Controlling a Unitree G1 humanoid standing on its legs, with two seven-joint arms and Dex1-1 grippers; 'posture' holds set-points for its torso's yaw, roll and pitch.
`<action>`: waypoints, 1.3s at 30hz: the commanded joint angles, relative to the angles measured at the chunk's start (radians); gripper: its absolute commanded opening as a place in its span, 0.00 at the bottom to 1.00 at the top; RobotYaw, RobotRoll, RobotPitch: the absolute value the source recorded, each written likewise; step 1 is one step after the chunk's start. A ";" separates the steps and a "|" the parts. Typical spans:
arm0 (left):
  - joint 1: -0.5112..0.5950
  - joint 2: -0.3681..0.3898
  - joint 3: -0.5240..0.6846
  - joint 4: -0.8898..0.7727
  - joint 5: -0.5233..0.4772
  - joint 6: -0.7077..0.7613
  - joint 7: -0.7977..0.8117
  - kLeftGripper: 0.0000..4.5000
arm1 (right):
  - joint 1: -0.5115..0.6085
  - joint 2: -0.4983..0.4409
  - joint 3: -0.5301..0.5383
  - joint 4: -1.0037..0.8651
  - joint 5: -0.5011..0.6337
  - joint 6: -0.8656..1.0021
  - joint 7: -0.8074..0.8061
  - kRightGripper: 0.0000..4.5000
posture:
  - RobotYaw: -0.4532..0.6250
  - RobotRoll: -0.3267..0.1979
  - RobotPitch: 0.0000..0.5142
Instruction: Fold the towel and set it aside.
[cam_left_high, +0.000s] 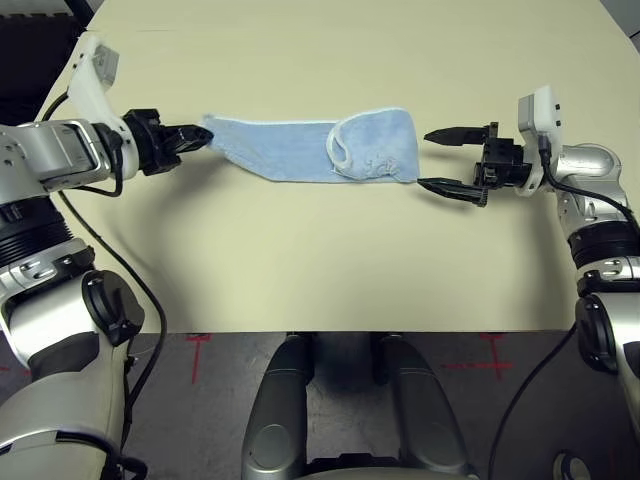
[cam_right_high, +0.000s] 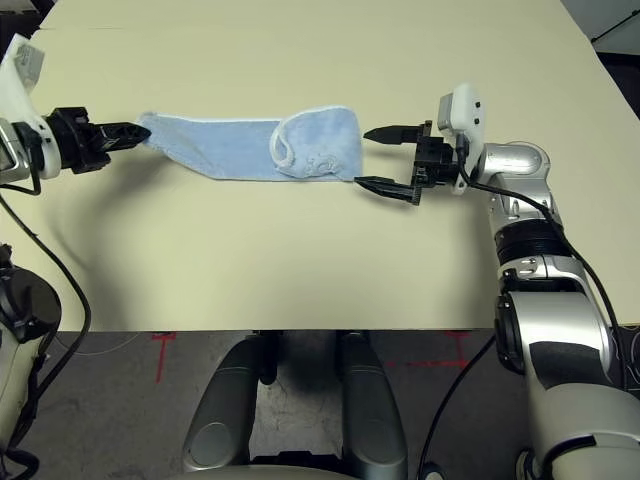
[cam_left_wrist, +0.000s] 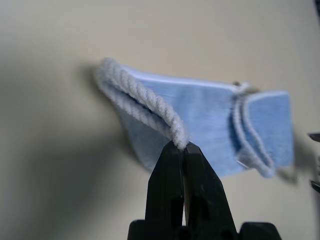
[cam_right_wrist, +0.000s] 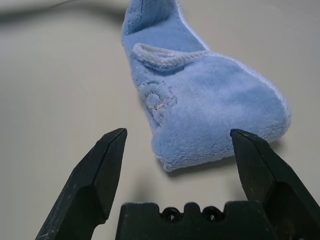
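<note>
One end of the towel (cam_left_high: 310, 150), mid-table, is pinched in the left gripper (cam_left_high: 196, 137), right gripper (cam_left_high: 448, 160) spread just off the folded end: mid-fold; next, left carries across.

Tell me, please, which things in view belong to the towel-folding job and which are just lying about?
Part of the job:
- towel, one end already doubled over
- left gripper, shut on the towel's end
- right gripper, open, just short of the folded end

Just there:
- table, which the towel lies on
- red marks on the floor
</note>
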 joint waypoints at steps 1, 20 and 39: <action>-0.039 -0.018 -0.042 -0.042 -0.125 0.016 -0.003 0.00 | 0.000 -0.013 0.001 0.027 -0.013 -0.018 0.003 1.00 | 0.47 0.62 0.61; -0.131 -0.342 -0.018 -0.070 -0.247 0.015 0.215 0.00 | -0.003 -0.011 -0.005 0.031 -0.016 -0.027 -0.007 1.00 | 0.45 0.62 0.58; -0.127 -0.528 -0.034 -0.061 -0.103 -0.066 0.246 0.00 | -0.002 -0.014 -0.004 0.030 -0.018 -0.032 -0.018 1.00 | 0.45 0.62 0.58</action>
